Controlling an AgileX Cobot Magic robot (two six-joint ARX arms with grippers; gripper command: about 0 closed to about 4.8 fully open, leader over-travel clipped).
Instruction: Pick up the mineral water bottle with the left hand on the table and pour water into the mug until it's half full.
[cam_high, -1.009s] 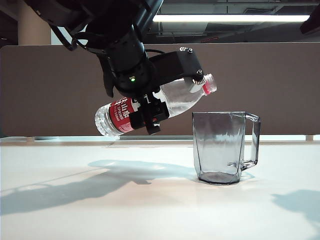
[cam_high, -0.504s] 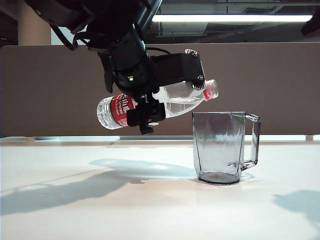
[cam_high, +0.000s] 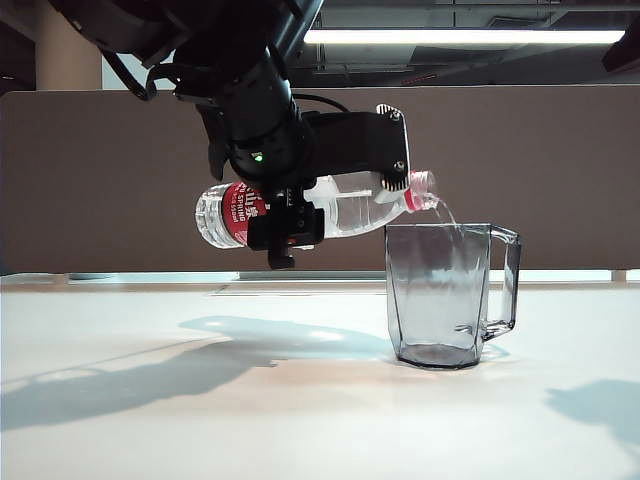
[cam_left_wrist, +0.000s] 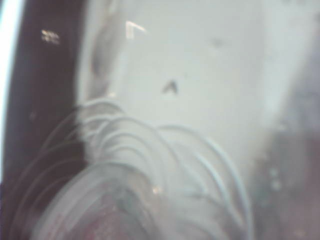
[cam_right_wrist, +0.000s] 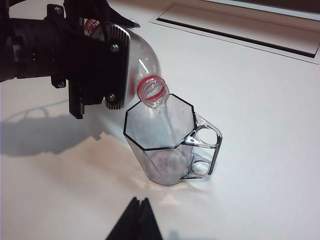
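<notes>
The left tool (cam_high: 330, 195) is clamping the mineral water bottle (cam_high: 355, 205), starting pouring into the mug (cam_high: 445, 295); the right tool (cam_right_wrist: 134, 222), higher up, is sitting together; next, holding tilt until half full.

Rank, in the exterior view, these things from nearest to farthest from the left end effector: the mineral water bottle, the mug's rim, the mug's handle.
1. The mineral water bottle: clamped in the left end effector.
2. The mug's rim: just below the bottle's mouth, to the right.
3. The mug's handle: on the mug's far right side.
</notes>
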